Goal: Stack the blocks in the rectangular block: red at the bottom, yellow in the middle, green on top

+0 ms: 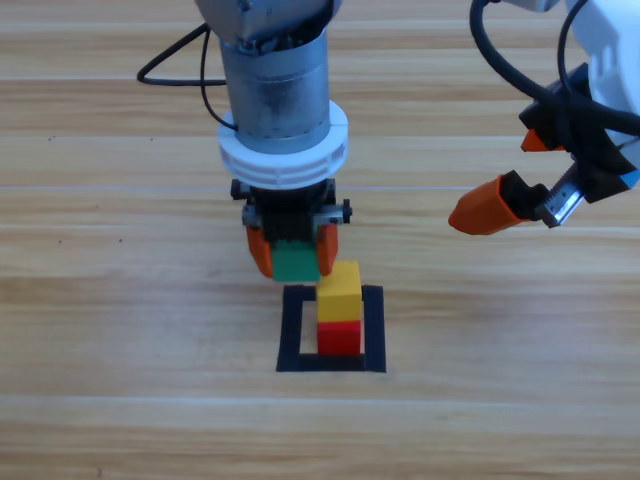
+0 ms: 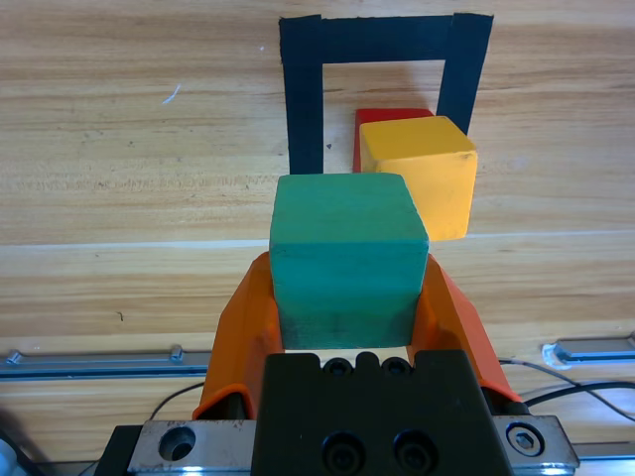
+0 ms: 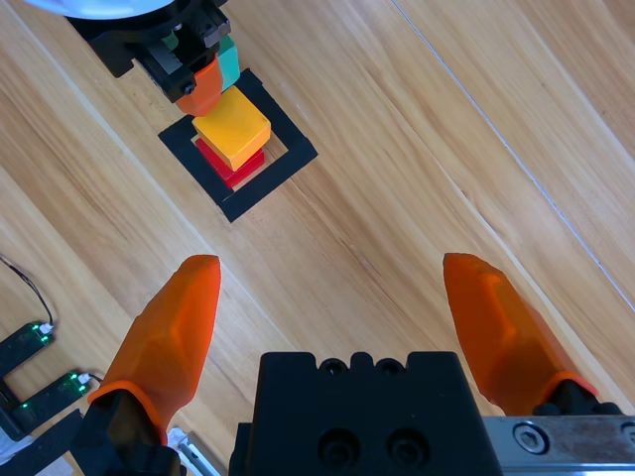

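The red cube point(image 1: 340, 338) rests inside the black tape rectangular block point(image 1: 293, 330), toward its right side, and the yellow cube point(image 1: 340, 288) sits on top of it. My left gripper point(image 1: 293, 252) is shut on the green cube point(image 1: 295, 261), held in the air just up and left of the stack. The left wrist view shows the green cube point(image 2: 347, 256) between the jaws, with the yellow cube point(image 2: 419, 171), red cube point(image 2: 389, 116) and tape outline point(image 2: 301, 89) beyond. My right gripper point(image 1: 512, 180) hangs open and empty at the right, well clear of the stack.
A black cable point(image 1: 178, 62) loops out from the left arm. Bare wooden tabletop lies around the tape outline on all sides.
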You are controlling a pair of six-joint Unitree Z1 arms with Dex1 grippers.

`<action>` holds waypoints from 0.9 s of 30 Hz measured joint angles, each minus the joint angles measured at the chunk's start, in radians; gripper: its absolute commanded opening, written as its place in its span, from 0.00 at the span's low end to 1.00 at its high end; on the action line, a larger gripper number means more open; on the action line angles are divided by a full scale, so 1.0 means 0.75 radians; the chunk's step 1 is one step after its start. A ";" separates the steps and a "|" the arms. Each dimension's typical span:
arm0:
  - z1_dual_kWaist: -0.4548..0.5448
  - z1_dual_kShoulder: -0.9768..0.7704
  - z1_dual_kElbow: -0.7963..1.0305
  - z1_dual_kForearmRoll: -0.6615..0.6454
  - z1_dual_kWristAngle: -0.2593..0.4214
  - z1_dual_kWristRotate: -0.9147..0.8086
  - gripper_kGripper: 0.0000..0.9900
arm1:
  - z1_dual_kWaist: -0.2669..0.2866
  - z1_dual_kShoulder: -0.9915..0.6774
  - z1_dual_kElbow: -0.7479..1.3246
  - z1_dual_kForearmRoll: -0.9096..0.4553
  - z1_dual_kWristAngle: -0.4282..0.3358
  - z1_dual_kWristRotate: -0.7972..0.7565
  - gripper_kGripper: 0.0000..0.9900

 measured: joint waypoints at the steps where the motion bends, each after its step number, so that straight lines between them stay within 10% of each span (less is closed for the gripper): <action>1: 0.000 0.000 -0.004 0.000 0.000 0.000 0.00 | 0.000 0.000 0.000 0.000 0.001 -0.001 1.00; 27: -0.035 0.062 -0.102 0.000 0.002 -0.012 0.00 | 0.000 0.000 0.000 0.000 0.003 -0.004 1.00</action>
